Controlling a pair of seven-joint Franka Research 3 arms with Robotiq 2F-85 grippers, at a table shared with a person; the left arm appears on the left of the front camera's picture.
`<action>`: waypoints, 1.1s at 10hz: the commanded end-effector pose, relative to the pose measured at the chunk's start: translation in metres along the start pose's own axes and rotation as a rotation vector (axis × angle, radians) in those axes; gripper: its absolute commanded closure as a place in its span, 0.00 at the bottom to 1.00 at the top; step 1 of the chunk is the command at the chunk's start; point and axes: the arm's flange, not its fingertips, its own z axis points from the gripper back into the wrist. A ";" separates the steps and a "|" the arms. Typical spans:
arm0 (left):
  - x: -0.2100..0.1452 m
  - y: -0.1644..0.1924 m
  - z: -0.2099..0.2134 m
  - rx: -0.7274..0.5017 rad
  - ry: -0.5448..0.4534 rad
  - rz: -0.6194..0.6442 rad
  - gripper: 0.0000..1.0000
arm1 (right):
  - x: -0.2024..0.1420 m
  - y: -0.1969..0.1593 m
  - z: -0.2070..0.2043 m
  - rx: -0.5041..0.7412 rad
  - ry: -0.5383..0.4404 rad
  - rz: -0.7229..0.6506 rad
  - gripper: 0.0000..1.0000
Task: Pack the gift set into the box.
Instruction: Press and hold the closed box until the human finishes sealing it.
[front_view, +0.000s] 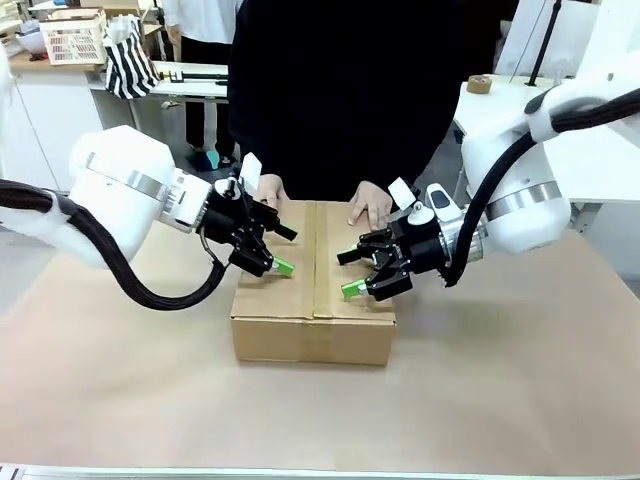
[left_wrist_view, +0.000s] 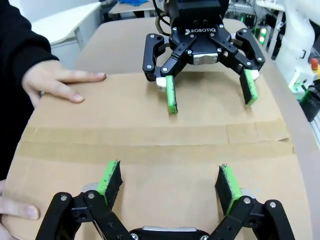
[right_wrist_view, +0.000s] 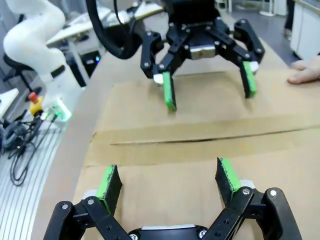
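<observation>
The brown cardboard box (front_view: 312, 310) lies mid-table with its top flaps folded down and meeting along a centre seam (left_wrist_view: 150, 145). My left gripper (front_view: 284, 250) is open, its green pads low over the left flap (left_wrist_view: 170, 175). Facing it, my right gripper (front_view: 348, 273) is open over the right flap (right_wrist_view: 167, 175). Nothing sits between either pair of fingers. A person's hands (front_view: 372, 203) rest flat on the box's far edge. The gift set is hidden from view.
The box stands on a brown table (front_view: 520, 390) with free room in front and to both sides. The person in black stands close behind it. A white basket (front_view: 72, 40) and a tape roll (front_view: 480, 84) sit on counters farther back.
</observation>
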 end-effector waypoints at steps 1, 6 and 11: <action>-0.013 -0.006 -0.004 0.015 0.009 0.015 0.00 | 0.000 -0.007 -0.011 0.006 -0.004 0.031 0.00; -0.027 -0.019 -0.003 0.011 -0.012 0.082 0.00 | -0.014 -0.012 0.001 -0.144 0.091 0.067 0.00; -0.022 -0.011 0.002 -0.003 -0.045 0.092 0.00 | 0.000 -0.018 0.010 -0.100 0.056 0.026 0.00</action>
